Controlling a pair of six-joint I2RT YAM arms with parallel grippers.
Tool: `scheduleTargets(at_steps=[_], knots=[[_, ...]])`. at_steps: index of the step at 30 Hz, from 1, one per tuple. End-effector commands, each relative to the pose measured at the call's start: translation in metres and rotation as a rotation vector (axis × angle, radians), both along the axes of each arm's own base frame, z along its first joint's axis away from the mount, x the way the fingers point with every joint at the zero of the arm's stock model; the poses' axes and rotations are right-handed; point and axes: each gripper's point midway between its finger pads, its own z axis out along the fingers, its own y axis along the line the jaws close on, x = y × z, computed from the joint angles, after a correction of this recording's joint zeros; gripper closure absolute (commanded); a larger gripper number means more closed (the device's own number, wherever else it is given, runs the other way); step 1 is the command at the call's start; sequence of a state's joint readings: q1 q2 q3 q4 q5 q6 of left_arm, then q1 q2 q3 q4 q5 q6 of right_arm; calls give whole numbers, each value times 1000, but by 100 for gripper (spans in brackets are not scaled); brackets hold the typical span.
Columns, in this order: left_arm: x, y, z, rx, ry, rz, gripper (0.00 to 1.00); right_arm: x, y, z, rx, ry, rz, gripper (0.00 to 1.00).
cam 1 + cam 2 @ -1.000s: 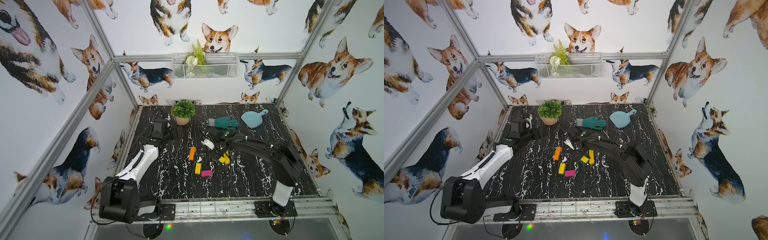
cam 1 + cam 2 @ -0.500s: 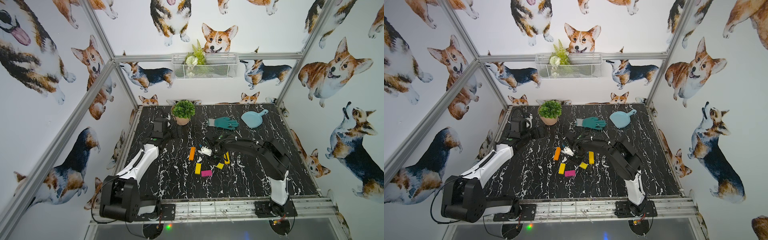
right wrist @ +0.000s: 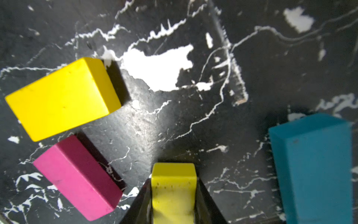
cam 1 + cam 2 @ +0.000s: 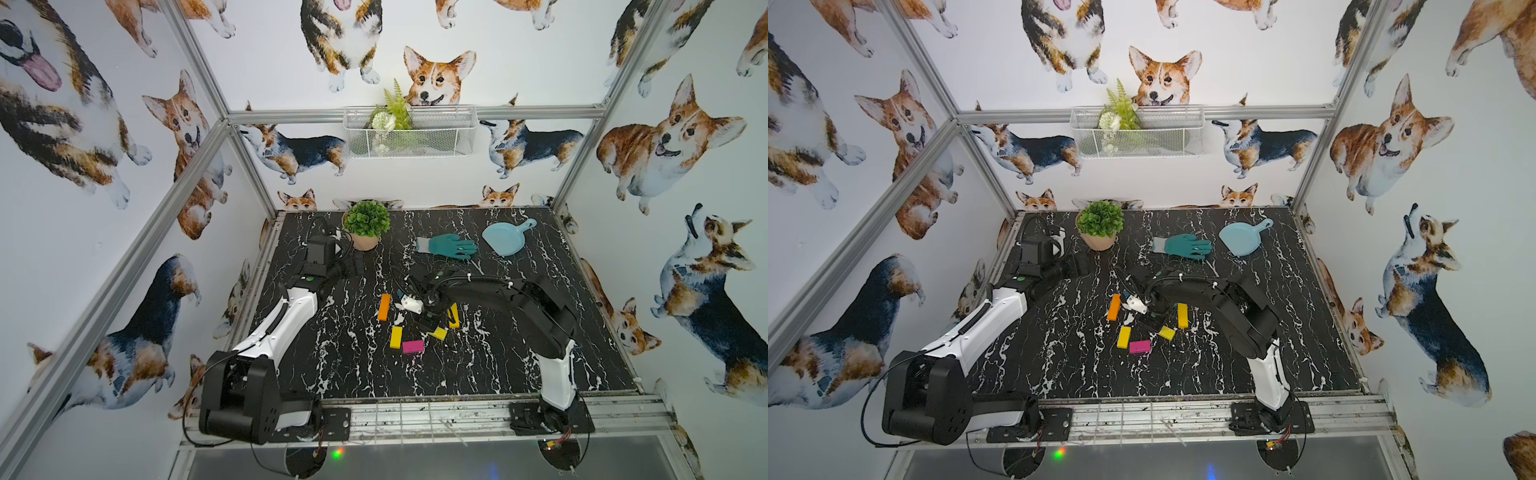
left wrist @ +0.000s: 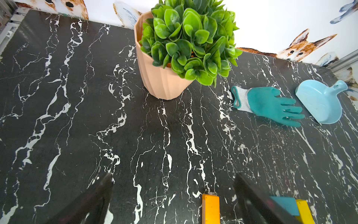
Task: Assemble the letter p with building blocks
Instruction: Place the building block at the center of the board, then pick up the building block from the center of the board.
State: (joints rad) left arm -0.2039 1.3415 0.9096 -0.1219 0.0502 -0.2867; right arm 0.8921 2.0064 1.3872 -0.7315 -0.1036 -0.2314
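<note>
Jaws of the right gripper (image 3: pixel 173 183) closely flank a short yellow block (image 3: pixel 173 199) on both long sides, low over the black marble table (image 4: pixel 498 365); whether they press it or only bracket it I cannot tell. Jaws of the left gripper (image 5: pixel 174 194) stand spread wide and empty near the peach pot (image 4: pixel 365 242). Other blocks lie loose mid-table: a magenta block (image 3: pixel 77 178) and a larger yellow block (image 3: pixel 62 99) just beside the flanked one, a teal-blue block (image 3: pixel 313 166) on its other side, and an orange block (image 4: pixel 384 306) and a third yellow block (image 4: pixel 454 316) nearby. They look rigid, light and smooth-painted, and are probably best pinched across the narrow width at mid-length. A wire basket (image 4: pixel 436 141) on the back wall holds fake greenery, the pot holds a leafy plant, and the light-blue toy pan (image 4: pixel 505 243) is empty.
</note>
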Motion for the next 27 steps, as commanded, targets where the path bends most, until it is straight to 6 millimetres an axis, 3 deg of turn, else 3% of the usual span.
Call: scheduleTargets(at_steps=[1,7,14,19,27], knots=[[4,0,7,5,-28,0,0,-2,-6,-12,-51,0,-13,55],[4,1,7,10,-27,0,0,-3,-2,-12,-58,-17,-16,52],[3,2,6,14,-27,3,0,0,-8,-12,-97,-38,8,72],[3,4,6,31,-27,9,0,-3,-9,7,-97,-73,46,81],[3,4,6,25,-29,8,0,-19,-25,31,-124,-105,155,81]])
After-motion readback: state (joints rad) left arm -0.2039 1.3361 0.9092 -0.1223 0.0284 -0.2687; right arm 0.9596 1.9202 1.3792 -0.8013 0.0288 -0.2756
